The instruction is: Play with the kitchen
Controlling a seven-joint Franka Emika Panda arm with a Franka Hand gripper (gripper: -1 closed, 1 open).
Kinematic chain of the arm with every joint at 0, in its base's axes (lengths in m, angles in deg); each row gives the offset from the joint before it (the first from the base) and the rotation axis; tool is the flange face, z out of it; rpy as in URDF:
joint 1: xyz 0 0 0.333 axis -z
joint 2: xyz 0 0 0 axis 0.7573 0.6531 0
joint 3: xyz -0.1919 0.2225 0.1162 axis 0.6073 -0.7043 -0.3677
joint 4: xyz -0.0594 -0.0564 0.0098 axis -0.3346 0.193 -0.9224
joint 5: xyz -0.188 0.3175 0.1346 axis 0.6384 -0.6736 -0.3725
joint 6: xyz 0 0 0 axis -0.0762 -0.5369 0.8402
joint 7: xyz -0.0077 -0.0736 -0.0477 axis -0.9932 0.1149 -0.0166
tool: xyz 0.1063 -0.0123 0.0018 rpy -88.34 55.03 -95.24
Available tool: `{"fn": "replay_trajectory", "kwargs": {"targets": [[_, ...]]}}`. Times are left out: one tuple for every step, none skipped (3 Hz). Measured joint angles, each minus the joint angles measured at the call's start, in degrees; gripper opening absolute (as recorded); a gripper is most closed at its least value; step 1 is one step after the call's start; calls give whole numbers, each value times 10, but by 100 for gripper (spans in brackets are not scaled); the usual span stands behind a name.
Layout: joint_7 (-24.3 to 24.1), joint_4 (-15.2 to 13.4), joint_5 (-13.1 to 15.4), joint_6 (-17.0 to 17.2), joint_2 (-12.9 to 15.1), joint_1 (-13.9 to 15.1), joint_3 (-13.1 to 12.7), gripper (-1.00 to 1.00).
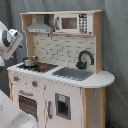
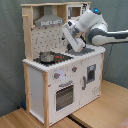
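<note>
The gripper (image 2: 71, 41) was held in the upper middle of the second exterior view, above the counter and just right of the stovetop (image 2: 59, 58); whether it was wide or narrow could not be told. It was judged to be poised there so that the sink (image 1: 73, 73) or the small pot (image 2: 46, 57) could be reached next. The arm (image 2: 102, 35) was stretched in from the second exterior view's right. The kitchen (image 1: 60, 95) was stood centrally on a wooden table (image 2: 107, 107), its oven door (image 2: 64, 96) closed and its faucet (image 1: 85, 58) seen clearly only in the first exterior view.
</note>
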Motion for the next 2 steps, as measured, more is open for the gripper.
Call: {"fn": "replay_trajectory", "kwargs": {"targets": [[-4,24,0,23,37,34,-37,100],[-10,47,0,48,60,66,-70,100]]}}
